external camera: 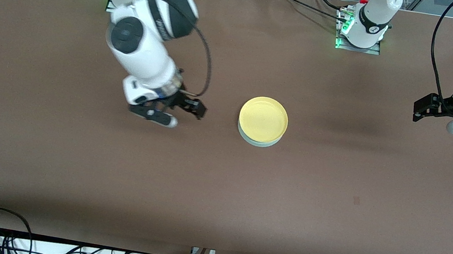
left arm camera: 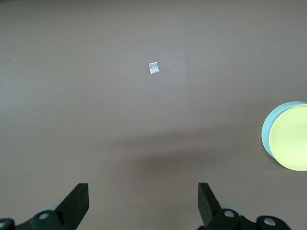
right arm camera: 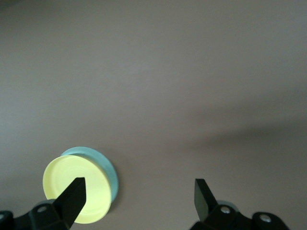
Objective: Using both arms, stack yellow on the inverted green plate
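The yellow plate (external camera: 263, 119) sits rim-up on top of the pale green plate (external camera: 258, 142) at the middle of the table; only the green plate's edge shows below it. My right gripper (external camera: 198, 110) is open and empty over bare table beside the stack, toward the right arm's end. My left gripper (external camera: 418, 112) is open and empty, over the table toward the left arm's end, well apart from the stack. The left wrist view shows its gripper (left arm camera: 142, 191) open, with the yellow plate (left arm camera: 290, 139) and green plate (left arm camera: 266, 132) at the edge. The right wrist view shows its gripper (right arm camera: 139, 189) open, with the yellow plate (right arm camera: 67, 172) on the green plate (right arm camera: 106, 165).
The brown table cover (external camera: 71, 158) spreads around the stack. A small square mark (external camera: 356, 200) lies nearer to the front camera than the stack; a small pale square (left arm camera: 153, 68) shows in the left wrist view. Cables (external camera: 15, 239) run along the table's near edge.
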You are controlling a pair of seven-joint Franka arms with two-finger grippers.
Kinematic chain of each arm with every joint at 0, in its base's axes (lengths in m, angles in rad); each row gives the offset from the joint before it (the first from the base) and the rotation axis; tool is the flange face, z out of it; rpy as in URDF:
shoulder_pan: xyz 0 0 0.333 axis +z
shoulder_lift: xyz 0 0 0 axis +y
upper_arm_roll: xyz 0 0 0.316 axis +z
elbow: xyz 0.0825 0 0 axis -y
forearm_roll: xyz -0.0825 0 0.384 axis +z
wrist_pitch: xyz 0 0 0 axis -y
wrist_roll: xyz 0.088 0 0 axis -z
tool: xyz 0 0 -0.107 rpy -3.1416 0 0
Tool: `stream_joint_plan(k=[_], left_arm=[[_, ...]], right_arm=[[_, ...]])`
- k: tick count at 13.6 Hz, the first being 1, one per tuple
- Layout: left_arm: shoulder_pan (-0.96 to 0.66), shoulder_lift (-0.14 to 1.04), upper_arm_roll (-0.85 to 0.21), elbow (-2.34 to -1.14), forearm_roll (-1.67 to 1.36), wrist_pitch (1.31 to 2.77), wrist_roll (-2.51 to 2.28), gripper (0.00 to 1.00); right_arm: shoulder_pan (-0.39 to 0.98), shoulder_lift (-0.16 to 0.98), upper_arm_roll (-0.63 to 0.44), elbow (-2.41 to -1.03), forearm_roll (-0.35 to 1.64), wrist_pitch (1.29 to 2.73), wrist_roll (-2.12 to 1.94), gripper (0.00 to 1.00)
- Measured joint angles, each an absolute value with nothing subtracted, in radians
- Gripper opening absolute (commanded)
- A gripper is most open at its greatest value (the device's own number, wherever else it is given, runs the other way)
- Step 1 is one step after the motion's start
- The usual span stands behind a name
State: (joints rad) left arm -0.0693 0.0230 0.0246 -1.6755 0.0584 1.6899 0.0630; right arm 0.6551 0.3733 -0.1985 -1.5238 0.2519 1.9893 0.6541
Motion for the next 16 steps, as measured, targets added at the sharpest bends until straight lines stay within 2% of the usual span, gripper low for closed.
stream_joint_plan(k=[5,8,10,14,16], left_arm=[[-0.069,0.023,0.025,-1.675,0.058,1.69,0.063,1.0],[-0.07,0.023,0.024,-1.675,0.058,1.69,0.063,1.0],[-0.071,0.023,0.024,-1.675,0.058,1.69,0.063,1.0],[-0.079,0.024,0.022,-1.671,0.058,1.69,0.064,1.0],[-0.08,0.024,0.022,-1.669,0.058,1.69,0.064,1.0]], right_arm=[[0.652,0.18,-0.395,-1.521,0.256,1.694,0.454,1.0],[0.583,0.08,-0.43,-1.524,0.238,1.555,0.318,1.0],[0.504,0.03,-0.392,-1.525,0.168,1.505,0.255,1.0],[0.253,-0.028,-0.168,-1.53,0.1,1.462,0.17,1.0],[0.205,-0.034,-0.124,-1.53,0.057,1.465,0.102,1.0]])
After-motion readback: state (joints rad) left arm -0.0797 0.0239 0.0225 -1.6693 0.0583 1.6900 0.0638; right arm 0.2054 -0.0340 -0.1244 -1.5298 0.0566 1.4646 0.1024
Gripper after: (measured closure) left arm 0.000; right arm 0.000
